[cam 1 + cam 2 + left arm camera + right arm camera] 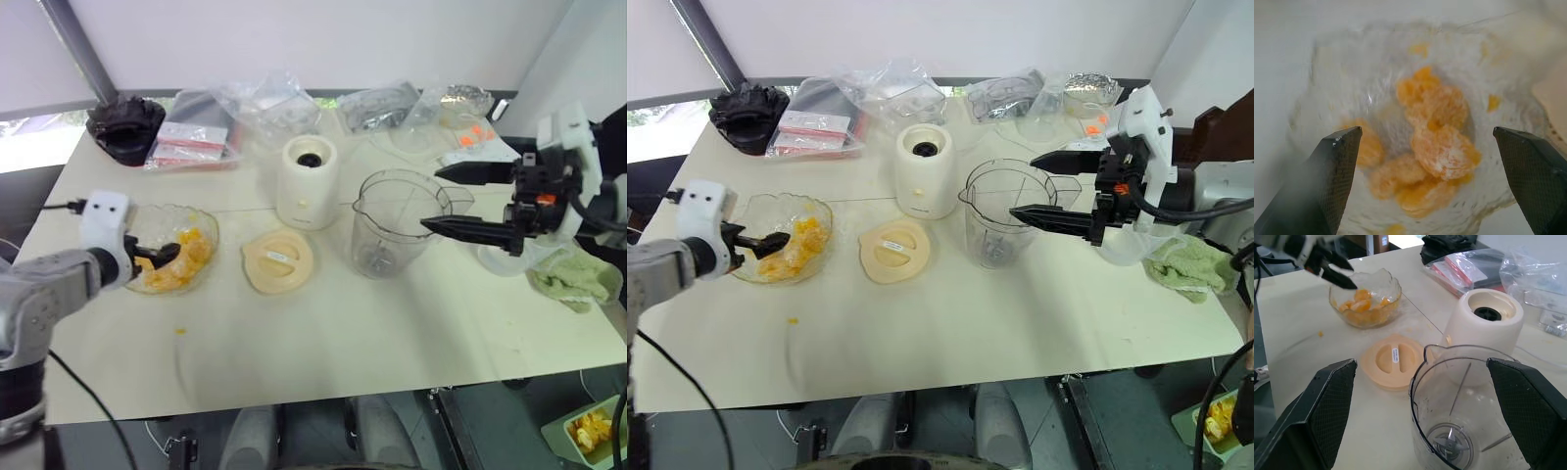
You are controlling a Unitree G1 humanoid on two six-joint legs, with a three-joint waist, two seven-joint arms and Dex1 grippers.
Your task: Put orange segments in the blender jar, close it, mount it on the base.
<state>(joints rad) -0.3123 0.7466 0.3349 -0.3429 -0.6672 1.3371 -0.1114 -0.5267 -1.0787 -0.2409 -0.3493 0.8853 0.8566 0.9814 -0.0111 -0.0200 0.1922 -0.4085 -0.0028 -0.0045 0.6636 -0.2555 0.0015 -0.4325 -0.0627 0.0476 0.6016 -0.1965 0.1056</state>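
Bright, even daylight; soft faint shadows on tabletop (323, 343); left wrist view hazy, motion-blurred over orange segments (1437, 142); head views sharp, pale window glare far left

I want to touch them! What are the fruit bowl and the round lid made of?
The bowl looks like clear glass or plastic: see-through, with a wavy, glinting rim. The lid looks like smooth, matte cream plastic; it is opaque with a moulded centre ridge.

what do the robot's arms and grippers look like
Each arm ends in a white boxy wrist block carrying two long, tapered black fingers with a fine cross-hatched texture on the pads. The left gripper sits on a silver-grey arm with a black cable trailing from it. The right gripper has a black mechanism with a small orange mark behind the fingers, and black cables.
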